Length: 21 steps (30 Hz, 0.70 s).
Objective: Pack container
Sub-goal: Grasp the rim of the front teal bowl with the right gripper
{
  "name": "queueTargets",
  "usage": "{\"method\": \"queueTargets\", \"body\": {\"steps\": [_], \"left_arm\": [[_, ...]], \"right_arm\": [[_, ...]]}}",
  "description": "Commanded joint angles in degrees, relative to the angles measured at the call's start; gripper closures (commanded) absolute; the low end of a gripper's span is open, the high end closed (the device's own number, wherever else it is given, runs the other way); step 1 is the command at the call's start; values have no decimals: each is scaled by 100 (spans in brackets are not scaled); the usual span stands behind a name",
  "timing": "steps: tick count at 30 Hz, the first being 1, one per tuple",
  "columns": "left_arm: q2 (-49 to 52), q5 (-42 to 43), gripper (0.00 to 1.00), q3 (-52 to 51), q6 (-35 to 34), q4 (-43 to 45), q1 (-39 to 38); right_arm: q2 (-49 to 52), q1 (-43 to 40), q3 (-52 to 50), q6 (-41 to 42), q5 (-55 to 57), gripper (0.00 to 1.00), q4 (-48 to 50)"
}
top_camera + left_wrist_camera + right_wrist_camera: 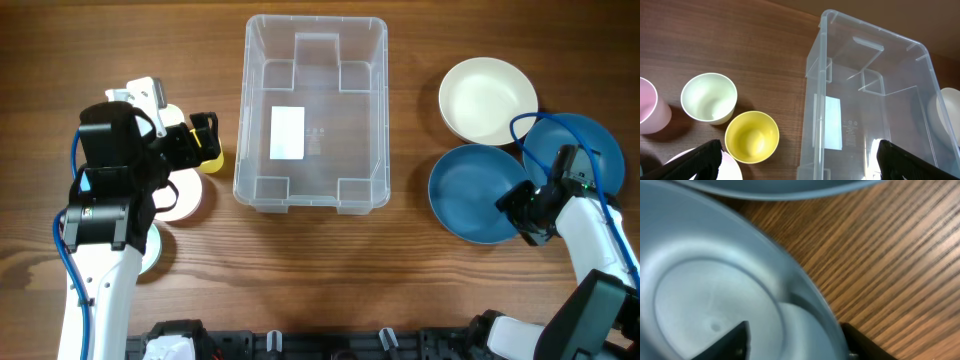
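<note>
Blue bowl (715, 295) rim fills the right wrist view. The right end effector (794, 330) straddles it, fingers apart, one inside and one outside. The left end effector (799, 150) hangs spread wide over the yellow cup (752, 136) and the container (258, 120) wall. The container sits upright mid-surface (400, 260), between the arms.

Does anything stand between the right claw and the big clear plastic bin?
Yes. One blue round bowl lies between the right claw and the large clear rectangular plastic bin; the claw straddles its rim. Nothing else shows between them.
</note>
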Motion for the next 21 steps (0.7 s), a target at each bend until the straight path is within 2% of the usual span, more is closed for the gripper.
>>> {"method": "queueTargets", "body": {"steps": [1, 7, 11, 17, 18, 21], "left_arm": [[15, 7, 0, 103, -57, 46, 31], [15, 7, 0, 103, -57, 85, 31], [15, 7, 0, 103, -57, 85, 31], [15, 7, 0, 103, -57, 83, 31], [15, 7, 0, 103, -57, 85, 31], [15, 7, 0, 103, -59, 83, 31]], "right_arm": [[42, -22, -11, 13, -46, 59, 26], [81, -22, -13, 13, -22, 70, 55], [271, -22, -13, 13, -2, 64, 61], [520, -22, -13, 13, -4, 64, 140], [531, -22, -13, 13, -4, 66, 138], [529, -22, -13, 13, -4, 80, 144]]}}
